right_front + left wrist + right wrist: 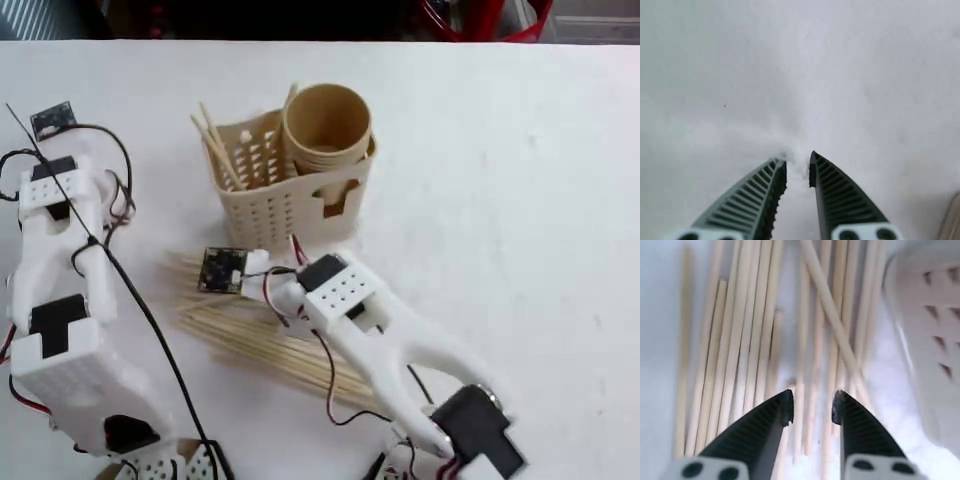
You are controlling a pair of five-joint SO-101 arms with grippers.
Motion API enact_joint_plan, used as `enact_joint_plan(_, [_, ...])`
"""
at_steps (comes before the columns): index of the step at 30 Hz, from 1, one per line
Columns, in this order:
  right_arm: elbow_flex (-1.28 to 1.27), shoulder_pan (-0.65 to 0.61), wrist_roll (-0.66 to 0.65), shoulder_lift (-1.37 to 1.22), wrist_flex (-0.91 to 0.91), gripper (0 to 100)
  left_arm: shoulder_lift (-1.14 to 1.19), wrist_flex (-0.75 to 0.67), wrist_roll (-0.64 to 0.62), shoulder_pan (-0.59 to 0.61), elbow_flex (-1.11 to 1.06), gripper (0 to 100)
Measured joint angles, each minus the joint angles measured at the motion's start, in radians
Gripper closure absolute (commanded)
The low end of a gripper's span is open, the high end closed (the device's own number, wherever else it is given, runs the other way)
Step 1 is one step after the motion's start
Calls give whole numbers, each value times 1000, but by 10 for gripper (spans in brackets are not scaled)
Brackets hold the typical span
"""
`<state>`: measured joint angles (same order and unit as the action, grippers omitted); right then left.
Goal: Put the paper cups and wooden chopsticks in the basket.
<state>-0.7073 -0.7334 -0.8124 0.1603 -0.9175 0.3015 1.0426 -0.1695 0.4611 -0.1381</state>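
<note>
A perforated cream basket (285, 200) stands at the table's middle with stacked paper cups (327, 125) and several wooden chopsticks (215, 150) in it. More chopsticks (260, 345) lie in a loose pile on the table in front of the basket. My right arm (340, 290) reaches over this pile. The right gripper (812, 407) is open just above the chopsticks (755, 340), with one or two sticks running between its fingertips, and the basket (935, 340) is close beside it. Off to the left, my left gripper (797, 167) hovers over bare table, its jaws a narrow gap apart and holding nothing.
The left arm (55, 230) and its black cables (140, 300) take up the table's left side. White table (520, 180) extends to the right of the basket. The table's far edge runs behind the basket, with a red object (480, 20) beyond it.
</note>
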Motion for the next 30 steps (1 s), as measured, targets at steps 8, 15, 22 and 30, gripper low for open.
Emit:
enact_joint_plan(8, [135,3,-17,-2,-26,857,0,0,0,0,0,906])
enact_joint_plan(15, [241,5,-37,-215,-26,858,0,0,0,0,0,906])
enact_joint_plan(22, [253,9,-37,-272,-26,920,0,0,0,0,0,906])
enact_joint_plan(30, [247,75,-37,-278,-54,982,0,0,0,0,0,906])
